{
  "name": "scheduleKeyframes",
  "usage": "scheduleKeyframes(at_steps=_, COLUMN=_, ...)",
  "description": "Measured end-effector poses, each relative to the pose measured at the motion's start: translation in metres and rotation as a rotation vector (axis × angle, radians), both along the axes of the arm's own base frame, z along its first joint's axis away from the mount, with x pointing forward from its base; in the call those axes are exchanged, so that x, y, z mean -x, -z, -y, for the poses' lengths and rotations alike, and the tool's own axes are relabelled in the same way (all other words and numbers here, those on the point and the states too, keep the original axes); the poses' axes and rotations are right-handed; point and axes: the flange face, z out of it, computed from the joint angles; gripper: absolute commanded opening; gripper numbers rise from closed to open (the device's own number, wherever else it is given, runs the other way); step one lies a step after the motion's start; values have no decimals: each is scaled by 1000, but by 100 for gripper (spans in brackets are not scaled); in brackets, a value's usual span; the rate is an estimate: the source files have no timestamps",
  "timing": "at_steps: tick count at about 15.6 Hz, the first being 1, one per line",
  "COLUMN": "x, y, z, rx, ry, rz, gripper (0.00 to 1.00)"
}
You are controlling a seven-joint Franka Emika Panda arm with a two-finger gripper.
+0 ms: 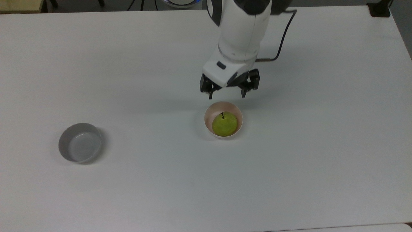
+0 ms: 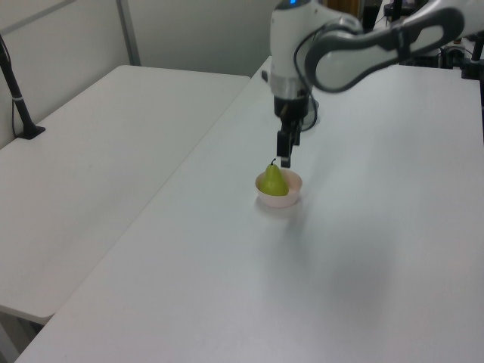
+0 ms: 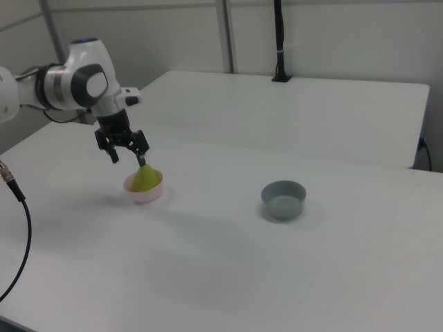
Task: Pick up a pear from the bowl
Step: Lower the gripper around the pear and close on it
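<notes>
Approach step: black two-finger end effector (image 1: 227,94), fingers spread wide and empty, hovers near small yellow-green pear (image 1: 224,124) in pale pink bowl (image 1: 208,112); next, centre over the pear, descend, close.

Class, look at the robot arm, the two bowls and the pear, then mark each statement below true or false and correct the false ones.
1. The pear sits in the pink bowl. True.
2. The gripper holds the pear. False: its jaws are open, above the bowl and apart from the fruit.
3. The grey bowl contains a pear. False: it holds nothing.
4. The two bowls stand apart on the white table. True.
5. The pear's stem points up. True.
</notes>
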Motion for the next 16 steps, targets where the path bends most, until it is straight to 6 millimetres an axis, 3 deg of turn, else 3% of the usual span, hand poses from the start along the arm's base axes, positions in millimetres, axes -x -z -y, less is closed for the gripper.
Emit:
scheduleKeyframes(at_steps=3, x=-13, y=30, z=1, rx=16, ry=6, rz=32, gripper=100)
scheduleKeyframes(at_steps=8, x=-22, y=62, z=-2, rx=30, ry=11, rz=49, gripper=96)
scheduleKeyframes(at_steps=14, x=-22, y=77, z=-5, rx=41, ry=7, rz=31, gripper=78)
scheduleKeyframes(at_steps=16, x=-22, y=78, z=-5, rx=42, ry=7, rz=30, gripper=63)
